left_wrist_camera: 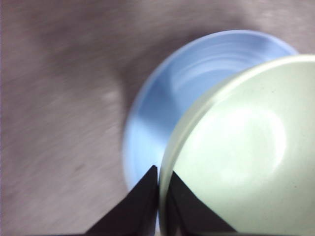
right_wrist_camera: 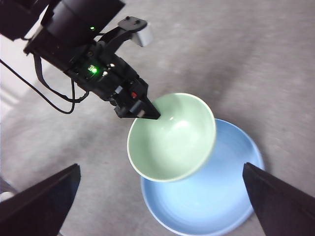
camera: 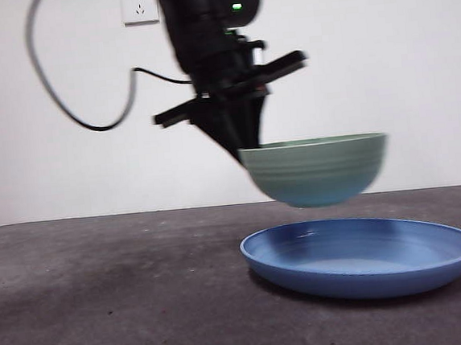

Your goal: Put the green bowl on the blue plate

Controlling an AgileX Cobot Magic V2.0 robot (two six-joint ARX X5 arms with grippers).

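The pale mint-green bowl (camera: 317,169) hangs in the air just above the blue plate (camera: 359,256), which lies flat on the dark table. My left gripper (camera: 239,151) is shut on the bowl's rim at its left side, one jaw inside and one outside. In the left wrist view the green bowl (left_wrist_camera: 246,157) covers part of the blue plate (left_wrist_camera: 167,98), with the left gripper (left_wrist_camera: 158,183) pinching the rim. The right wrist view looks down on the bowl (right_wrist_camera: 172,136), the plate (right_wrist_camera: 216,206) and the left gripper (right_wrist_camera: 147,112). My right gripper (right_wrist_camera: 162,196) is open, high above them.
A grey-brown table surface (camera: 104,296) stretches to the left of the plate. A white wall with a socket (camera: 139,4) stands behind. A black cable (camera: 71,106) loops down from the left arm.
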